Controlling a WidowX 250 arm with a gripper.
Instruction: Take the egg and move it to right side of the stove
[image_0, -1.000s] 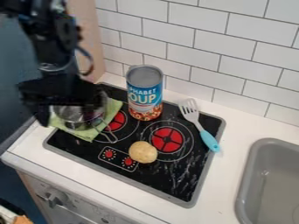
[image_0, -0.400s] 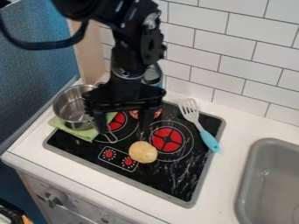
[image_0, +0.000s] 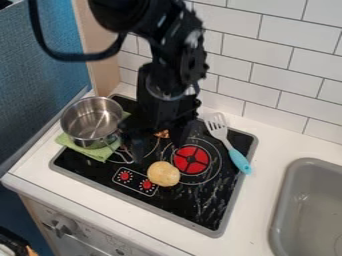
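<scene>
My gripper (image_0: 157, 145) hangs over the middle of the stove (image_0: 212, 228), just behind the egg. Its fingers are apart, with nothing held between them. The egg, a round pale-yellow object (image_0: 163, 174), lies on the black stove top, left of the front red burner (image_0: 192, 160) and beside the control knobs. The arm covers most of the soup can, leaving a bit of its label (image_0: 162, 134) visible behind the gripper.
A metal pot (image_0: 91, 120) stands on a green cloth (image_0: 101, 153) at the stove's left. A fork with a blue handle (image_0: 239, 160) lies across the stove's right edge. The grey sink (image_0: 308, 210) is farther right, and a tiled wall rises behind.
The arm has swung right from above the pot to above the stove's middle, and the gripper has come down closer to the egg. The pot is uncovered; the can is now mostly hidden.
</scene>
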